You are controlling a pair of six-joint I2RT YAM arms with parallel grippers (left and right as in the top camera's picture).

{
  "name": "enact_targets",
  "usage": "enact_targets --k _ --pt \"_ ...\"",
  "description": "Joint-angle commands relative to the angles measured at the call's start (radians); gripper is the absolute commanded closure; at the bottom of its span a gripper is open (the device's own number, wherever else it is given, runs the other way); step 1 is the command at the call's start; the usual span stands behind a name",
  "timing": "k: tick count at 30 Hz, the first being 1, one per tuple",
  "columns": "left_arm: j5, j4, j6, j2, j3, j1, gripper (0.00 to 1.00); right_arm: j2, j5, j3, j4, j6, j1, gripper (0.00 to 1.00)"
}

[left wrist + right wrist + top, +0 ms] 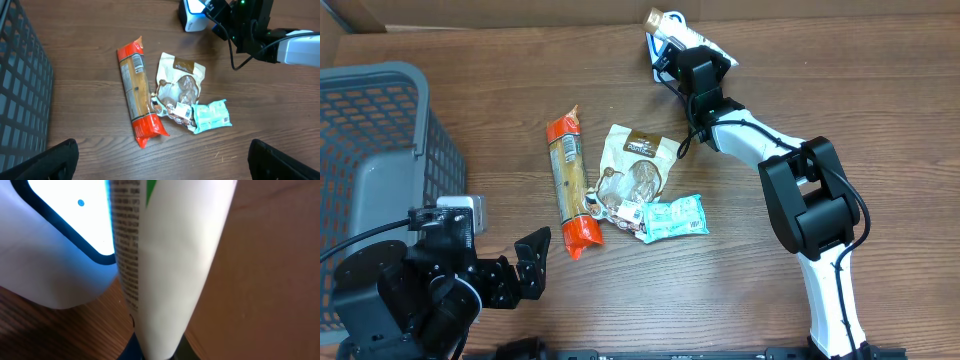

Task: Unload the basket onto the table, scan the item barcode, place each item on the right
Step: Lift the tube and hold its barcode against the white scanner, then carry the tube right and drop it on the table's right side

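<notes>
My right gripper [680,55] is at the table's far edge, shut on a white packet with fine print [165,255]. The packet's brown-tipped end [657,18] sticks out past the fingers. In the right wrist view the packet stands upright just right of the white scanner [60,265], whose window glows bright, and it hides most of my fingers. The left wrist view shows the scanner [192,16] at the top edge. My left gripper [533,263] hovers open at the near left, its fingers [55,160] wide apart over bare wood.
A long orange pasta packet [570,185], a beige pouch [635,170] and a teal packet [672,216] lie mid-table. A grey mesh basket [380,140] stands at the left. A cardboard wall [270,255] runs along the far edge.
</notes>
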Motion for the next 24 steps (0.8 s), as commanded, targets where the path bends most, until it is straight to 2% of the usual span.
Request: enact_targets --k 1,5,8,14,18,24 --pt "-0.006 0.003 0.015 0.0 0.011 0.003 0.0 -0.014 0.023 0.04 0.027 0.011 -0.007 0.96" --pt "-0.006 0.003 0.015 0.0 0.011 0.003 0.0 -0.018 0.058 0.047 0.028 0.026 -0.003 0.97" --pt "-0.006 0.003 0.015 0.0 0.011 0.003 0.0 -0.05 0.076 0.052 0.018 0.115 -0.001 0.97" --pt "-0.006 0.003 0.015 0.0 0.011 0.003 0.01 -0.22 -0.068 0.052 -0.22 0.303 -0.003 0.97" --pt "-0.006 0.003 0.015 0.0 0.011 0.003 0.01 -0.385 -0.266 0.052 -0.446 0.515 -0.013 0.97" --pt "-0.006 0.003 0.015 0.0 0.011 0.003 0.0 -0.658 -0.741 0.051 -0.733 0.886 -0.096 0.96"
